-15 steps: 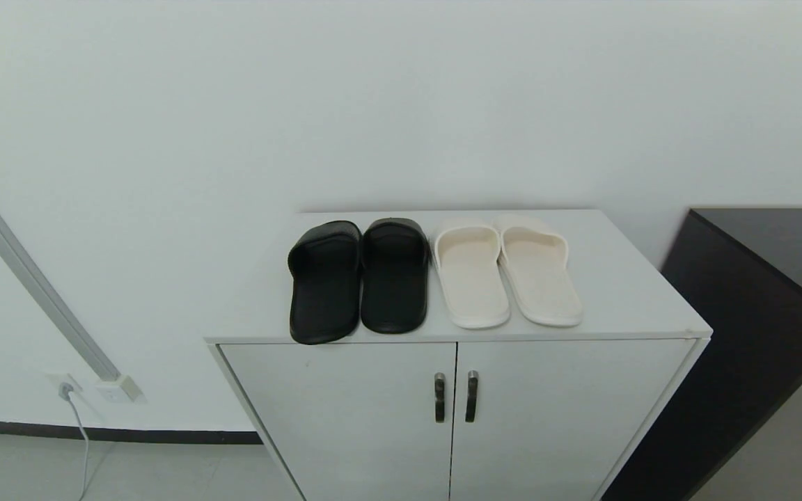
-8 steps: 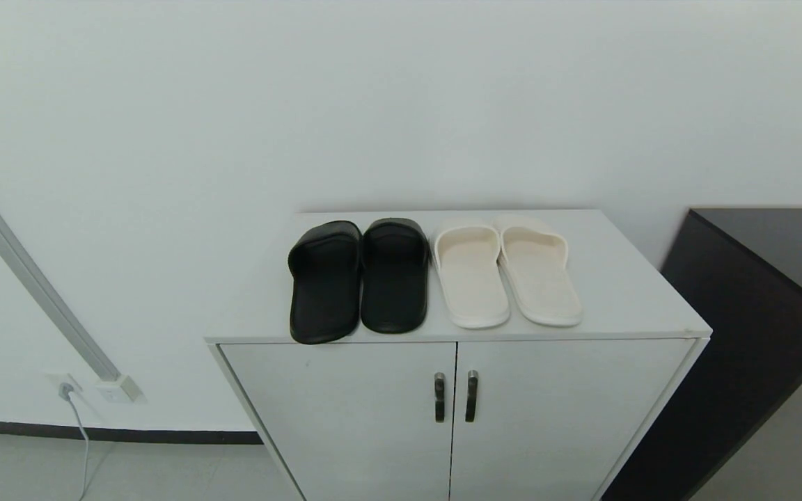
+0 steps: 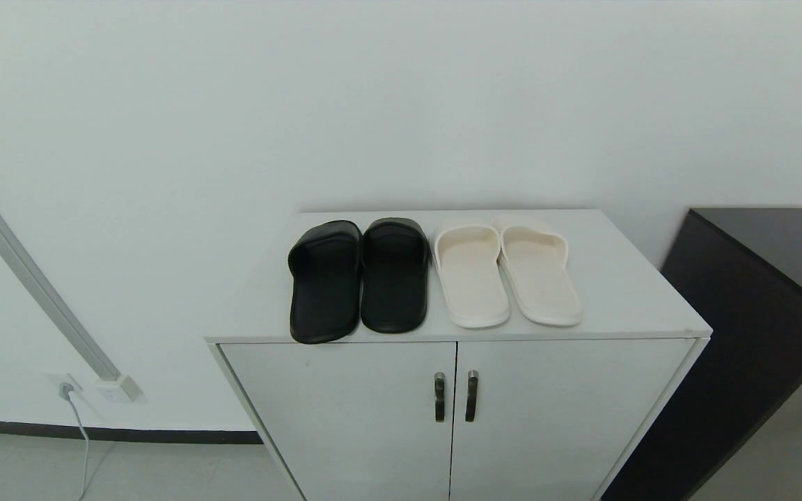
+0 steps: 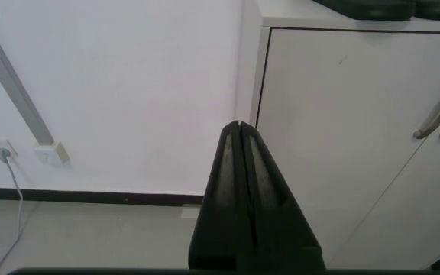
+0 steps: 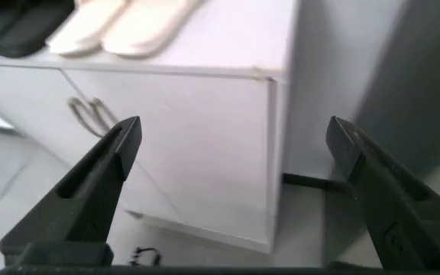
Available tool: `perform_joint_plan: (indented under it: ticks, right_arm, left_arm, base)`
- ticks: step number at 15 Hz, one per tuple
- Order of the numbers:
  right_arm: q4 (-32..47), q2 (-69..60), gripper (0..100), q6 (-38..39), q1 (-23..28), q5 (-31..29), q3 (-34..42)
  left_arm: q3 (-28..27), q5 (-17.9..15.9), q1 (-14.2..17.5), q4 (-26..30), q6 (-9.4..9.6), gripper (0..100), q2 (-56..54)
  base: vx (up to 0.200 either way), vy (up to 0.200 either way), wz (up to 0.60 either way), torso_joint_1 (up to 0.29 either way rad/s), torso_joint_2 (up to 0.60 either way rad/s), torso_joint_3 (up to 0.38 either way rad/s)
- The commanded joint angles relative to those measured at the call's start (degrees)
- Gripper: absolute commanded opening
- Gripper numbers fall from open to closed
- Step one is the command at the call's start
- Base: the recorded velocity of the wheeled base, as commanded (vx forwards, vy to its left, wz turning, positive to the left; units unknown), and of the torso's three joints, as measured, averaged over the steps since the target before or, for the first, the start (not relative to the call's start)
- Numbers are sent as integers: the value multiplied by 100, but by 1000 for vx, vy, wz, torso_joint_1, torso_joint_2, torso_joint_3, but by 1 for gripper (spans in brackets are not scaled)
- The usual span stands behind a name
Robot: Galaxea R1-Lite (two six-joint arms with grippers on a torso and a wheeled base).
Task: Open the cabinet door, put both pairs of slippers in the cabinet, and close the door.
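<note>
Currently: the cabinet (image 3: 624, 292) stood against the wall with both doors shut, left door (image 3: 345, 417) and right door (image 3: 561, 410) meeting at the centre seam. The two dark handles, left handle (image 3: 438, 396) and right handle (image 3: 471, 395), hung upright just beside each other on either side of that seam.

Both pairs lay on the cabinet top, toes toward the wall. The black slippers (image 3: 345, 292) sat at 9 o'clock of the white slippers (image 3: 474, 278), with the inner black and inner white slipper just beside each other. The outer black slipper's heel reached the front edge of the top, at 12 o'clock of the left door.

Left gripper (image 4: 237, 130): fingers pressed together, nothing between them. It was pointed toward the cabinet's left front corner and clear of it.

Right gripper (image 5: 234, 126): fingers spread wide, nothing held. It faced the cabinet's right front corner and touched nothing.

Other items: a wall socket (image 3: 63, 386) with a cable plugged in, at 8 o'clock of the cabinet, and a dark unit (image 3: 756, 313) at 3 o'clock of it.
</note>
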State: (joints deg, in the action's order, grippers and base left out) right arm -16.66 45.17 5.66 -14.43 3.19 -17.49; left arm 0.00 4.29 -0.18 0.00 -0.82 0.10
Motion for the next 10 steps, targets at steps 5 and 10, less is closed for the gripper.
perform_joint_plan:
  ticks: [5, 10]
  right_arm:
    - [-610, 2330, 100, 507, -2274, -1444, -1529]
    - [-671, 3323, 100, 656, -3127, -2578, -2584]
  left_arm:
    - [0, -16, 1, 0, 3, 0, -1]
    - [0, -16, 1, 0, 3, 0, -1]
  base:
    - [0, 0, 0, 0, 0, 0]
    - [0, 0, 0, 0, 0, 0]
